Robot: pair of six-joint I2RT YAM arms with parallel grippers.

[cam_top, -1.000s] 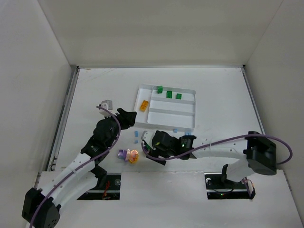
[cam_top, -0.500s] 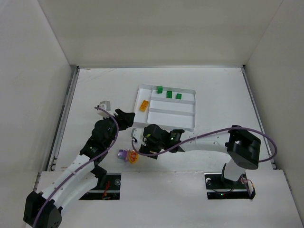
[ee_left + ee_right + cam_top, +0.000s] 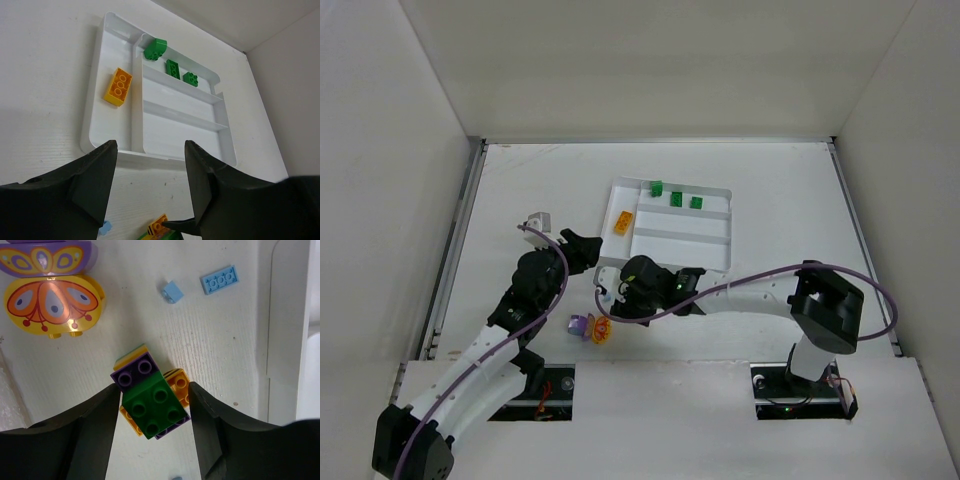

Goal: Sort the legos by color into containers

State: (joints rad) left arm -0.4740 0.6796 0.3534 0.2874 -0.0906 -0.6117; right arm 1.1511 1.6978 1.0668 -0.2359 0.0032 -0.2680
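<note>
The white tray (image 3: 718,192) lies on the surface (image 3: 770,180) past both arms; its long left compartment holds one orange brick (image 3: 622,222), and the far strip holds three green bricks (image 3: 675,198) in a row; the other two strips hold no bricks. The left pincer (image 3: 588,248) hovers just off the tray's near left corner; its wrist view shows the fingers (image 3: 95,175) spread apart with nothing between them. The right pincer (image 3: 155,386) reaches across to a spot just near of the tray's left end and straddles a small stack of bricks (image 3: 155,407), green on top, purple below, orange at the bottom; the fingers (image 3: 95,430) lie right against the stack's two sides, but I cannot tell whether they are pinching it. The stack stands on the surface. A yellow butterfly piece (image 3: 50,302) and a purple butterfly piece (image 3: 45,255) touch each other near the stack; a light blue cube (image 3: 172,291) and a light blue flat plate (image 3: 220,279) lie loose between the stack and the tray.
</note>
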